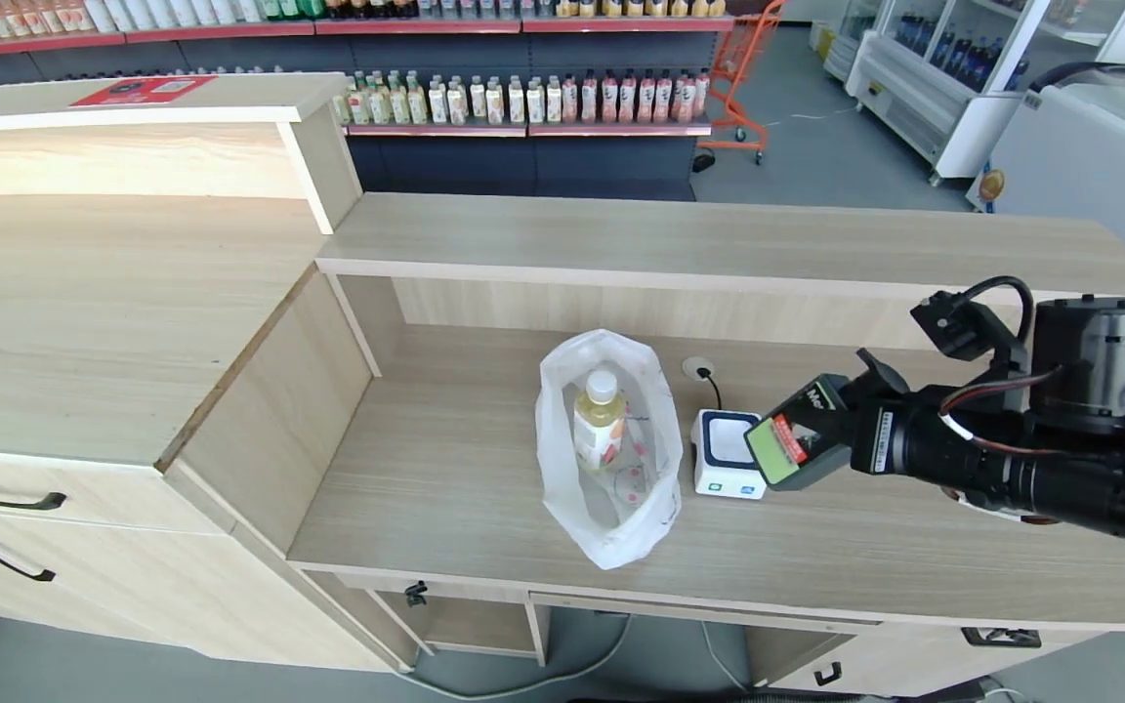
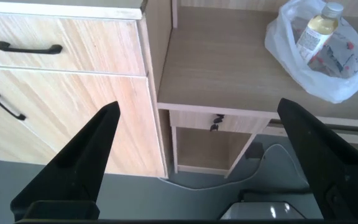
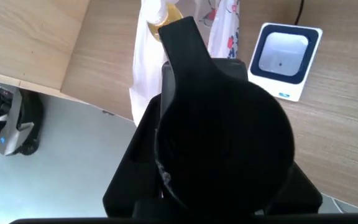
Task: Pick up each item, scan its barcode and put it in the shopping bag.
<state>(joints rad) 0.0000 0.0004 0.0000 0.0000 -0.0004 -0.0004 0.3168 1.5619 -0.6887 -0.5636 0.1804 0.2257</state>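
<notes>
Right claw [image 1: 851, 425] clamped on dark box [image 1: 797, 436], just beside scanner [image 1: 725, 451] on tabletop [image 1: 865, 557], near shopping bag [image 1: 560, 459]. Scan step, my read: turn barcode face squarely to scanner window, hold steady. Box's long axis runs out from claw, tipped down; green end faces bag. Left claw [image 2: 199, 112] spread, empty, before tabletop's front.

Shop floor here, small supermarket by the look; shelves [image 1: 611, 129] at the back w/ rows of bottled drinks [image 1: 523, 100]; glass-door fridges [image 1: 953, 68] far right, orange trolley [image 1: 746, 78] in the aisle; up front a wooden checkout counter [image 1: 445, 488] w/ barcode scanner [image 1: 725, 451] & plastic shopping bag [image 1: 558, 459].
</notes>
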